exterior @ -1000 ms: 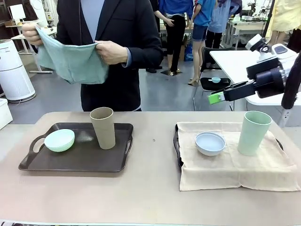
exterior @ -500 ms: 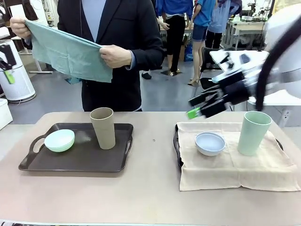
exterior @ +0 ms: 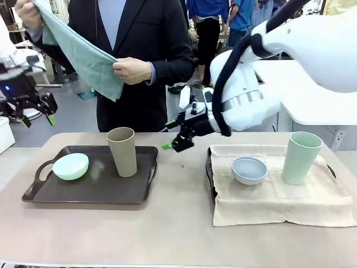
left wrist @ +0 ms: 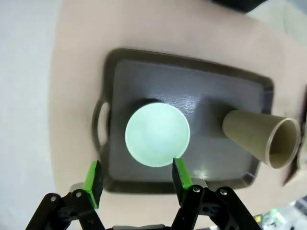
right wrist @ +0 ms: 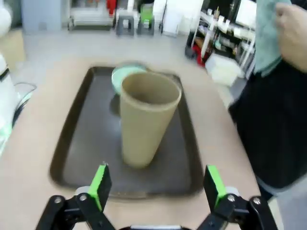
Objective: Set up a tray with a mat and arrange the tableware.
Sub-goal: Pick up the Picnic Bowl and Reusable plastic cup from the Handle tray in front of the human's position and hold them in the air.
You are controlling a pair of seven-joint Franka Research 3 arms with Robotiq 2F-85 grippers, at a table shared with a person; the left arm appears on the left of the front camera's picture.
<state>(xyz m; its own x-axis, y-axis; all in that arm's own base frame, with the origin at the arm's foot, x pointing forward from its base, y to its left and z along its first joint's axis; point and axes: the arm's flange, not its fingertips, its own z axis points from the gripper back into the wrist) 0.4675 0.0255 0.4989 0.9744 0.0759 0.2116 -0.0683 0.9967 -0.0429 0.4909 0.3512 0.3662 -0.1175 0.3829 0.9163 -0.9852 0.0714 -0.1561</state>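
Aimed at tan cup (right wrist: pixel 146 115) at 12 o'clock, right gripper (right wrist: pixel 157 186) is seen released, empty; left gripper (left wrist: pixel 136 177) released over mint bowl (left wrist: pixel 157 134).

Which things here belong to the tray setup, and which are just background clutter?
Part of the job: dark tray, mint bowl, tan cup, beige mat over the second tray, white-grey bowl, pale green cup, teal cloth the person holds.
Just there: white table behind, people farther back.
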